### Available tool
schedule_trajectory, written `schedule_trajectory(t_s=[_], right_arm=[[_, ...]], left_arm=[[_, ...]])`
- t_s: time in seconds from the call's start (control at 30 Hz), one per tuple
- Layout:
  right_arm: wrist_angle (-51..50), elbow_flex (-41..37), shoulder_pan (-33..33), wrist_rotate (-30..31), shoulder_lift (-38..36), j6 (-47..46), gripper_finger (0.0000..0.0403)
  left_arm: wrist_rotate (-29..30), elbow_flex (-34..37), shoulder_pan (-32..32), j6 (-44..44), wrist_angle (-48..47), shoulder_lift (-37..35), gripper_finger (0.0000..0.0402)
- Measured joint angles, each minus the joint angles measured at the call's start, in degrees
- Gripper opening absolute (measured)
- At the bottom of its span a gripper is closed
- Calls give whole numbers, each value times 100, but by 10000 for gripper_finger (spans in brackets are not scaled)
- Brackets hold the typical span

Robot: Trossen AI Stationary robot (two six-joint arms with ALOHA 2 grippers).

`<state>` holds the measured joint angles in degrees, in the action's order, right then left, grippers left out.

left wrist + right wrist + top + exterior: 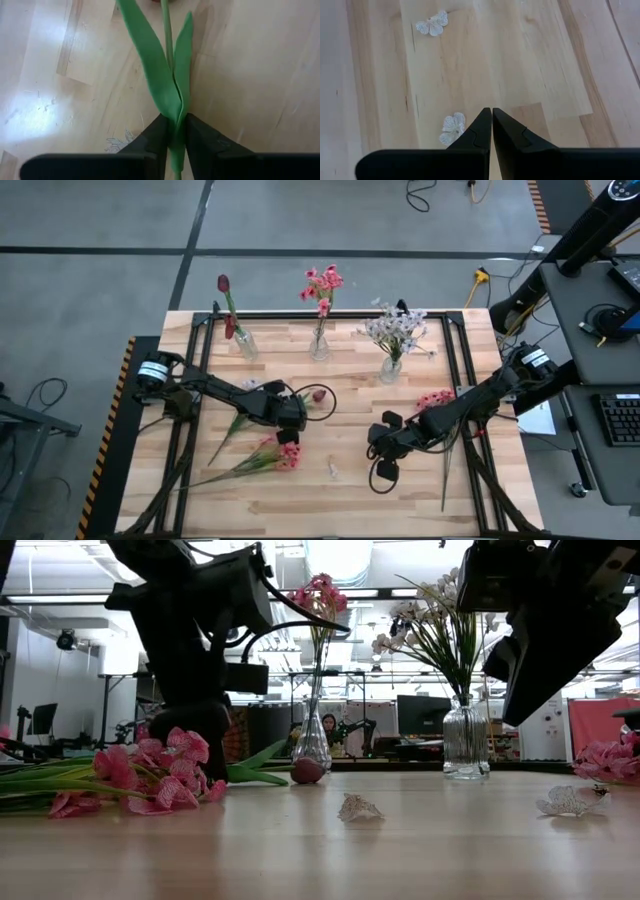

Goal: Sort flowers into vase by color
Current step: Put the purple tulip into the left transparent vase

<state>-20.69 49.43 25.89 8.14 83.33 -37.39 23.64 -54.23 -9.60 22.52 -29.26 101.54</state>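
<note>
High view: left tool (296, 420) low over mid-desk (350, 490), at the stem of a lying tulip (318, 395) whose red bud sits just past its tip; pink blooms (288, 455) lie just behind it on the near side. Right tool (384, 448) hovers right of centre, more pink blooms (434, 399) beside its arm. Three vases along the far edge hold a red tulip (224, 284), pink flowers (322, 283) and a white spray (397, 330). Low view: left tool (205, 745) down at desk level, pink blooms (150, 772) in front of it, tulip bud (307, 771) beyond; two loose white petals (358, 808) on the boards. Left wrist view: tool (174, 136) clenched on the green tulip stem (167, 30) where two leaves (150, 60) meet. Right wrist view: tool (491, 122) clenched, nothing between the fingers, a white petal (453, 127) just beside its tip, another (433, 23) farther ahead.
</note>
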Motion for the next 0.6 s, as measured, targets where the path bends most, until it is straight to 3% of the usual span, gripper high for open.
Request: schedule_trajectory(t_s=[0.6], right_arm=[[2,0,0,0,0,91,9]], left_arm=[[-4,-84,-10,-87,81,-386,11]])
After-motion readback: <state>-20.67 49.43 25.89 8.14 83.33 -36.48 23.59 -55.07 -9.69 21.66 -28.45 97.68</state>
